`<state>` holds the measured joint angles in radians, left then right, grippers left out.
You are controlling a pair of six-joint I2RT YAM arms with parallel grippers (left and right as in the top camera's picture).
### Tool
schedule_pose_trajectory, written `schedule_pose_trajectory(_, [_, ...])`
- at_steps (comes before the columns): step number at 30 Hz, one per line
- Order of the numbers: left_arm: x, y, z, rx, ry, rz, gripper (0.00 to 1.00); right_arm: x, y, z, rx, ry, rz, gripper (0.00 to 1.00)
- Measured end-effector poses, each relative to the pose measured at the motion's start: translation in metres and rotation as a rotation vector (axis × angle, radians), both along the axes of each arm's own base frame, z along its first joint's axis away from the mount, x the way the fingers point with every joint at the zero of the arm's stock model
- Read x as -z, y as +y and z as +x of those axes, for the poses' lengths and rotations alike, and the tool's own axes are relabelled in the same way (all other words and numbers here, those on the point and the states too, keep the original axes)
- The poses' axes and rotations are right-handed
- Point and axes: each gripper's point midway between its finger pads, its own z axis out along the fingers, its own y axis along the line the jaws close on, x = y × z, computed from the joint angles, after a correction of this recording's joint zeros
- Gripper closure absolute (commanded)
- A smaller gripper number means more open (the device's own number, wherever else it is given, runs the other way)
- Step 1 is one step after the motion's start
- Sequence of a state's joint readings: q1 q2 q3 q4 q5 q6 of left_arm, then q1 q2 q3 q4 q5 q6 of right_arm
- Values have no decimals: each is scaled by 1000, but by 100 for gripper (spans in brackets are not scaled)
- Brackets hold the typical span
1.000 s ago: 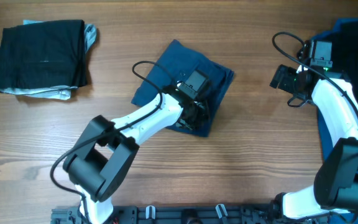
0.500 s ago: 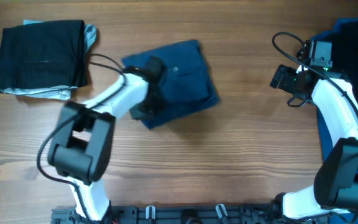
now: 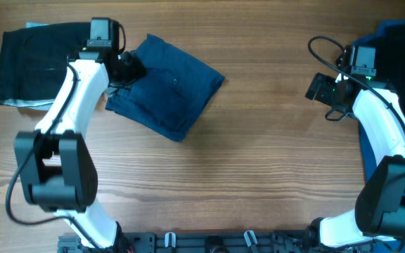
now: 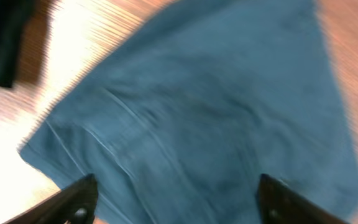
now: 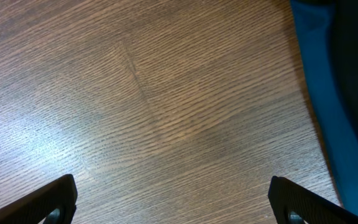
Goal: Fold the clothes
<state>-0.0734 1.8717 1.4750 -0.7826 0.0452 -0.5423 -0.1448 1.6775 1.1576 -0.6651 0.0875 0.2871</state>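
Folded navy shorts (image 3: 167,88) lie left of centre, just beside the black pile (image 3: 44,63). Left gripper (image 3: 124,69) hovers at their corner, jaws wide, empty; right gripper (image 3: 318,89) wide too. Looks soft, floppy: pinch a folded edge.

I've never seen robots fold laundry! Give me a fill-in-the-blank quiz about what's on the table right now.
1. The folded navy-blue denim-like shorts lie on a ____ table.
2. In the overhead view, the folded black garment lies to the shorts' ____.
3. The right gripper hangs over bare wood with jaws ____.
Missing words: wooden; left; open.
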Motion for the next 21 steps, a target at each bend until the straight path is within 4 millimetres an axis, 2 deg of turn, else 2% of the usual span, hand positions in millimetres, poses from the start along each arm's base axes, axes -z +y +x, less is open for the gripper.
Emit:
schedule_pose_trajectory(2, [-9,-13,-14,2,31,-23,0,0,0,0,0,0,0,0])
schedule_pose_trajectory(5, [3,-22,-40,-47,144,-39,0,0,0,0,0,0,0,1])
schedule_pose_trajectory(7, [18,-32,-48,-69,176,-50,0,0,0,0,0,0,0,0])
schedule_pose_trajectory(11, [66,-58,-73,-118,257,-68,0,0,0,0,0,0,0,0])
schedule_pose_trajectory(13, [78,-59,-83,-174,284,-72,0,0,0,0,0,0,0,0])
schedule_pose_trajectory(17, [80,-55,-80,-290,273,-79,0,0,0,0,0,0,0,0])
schedule_pose_trajectory(21, [79,-55,-77,-333,263,-95,0,0,0,0,0,0,0,0])
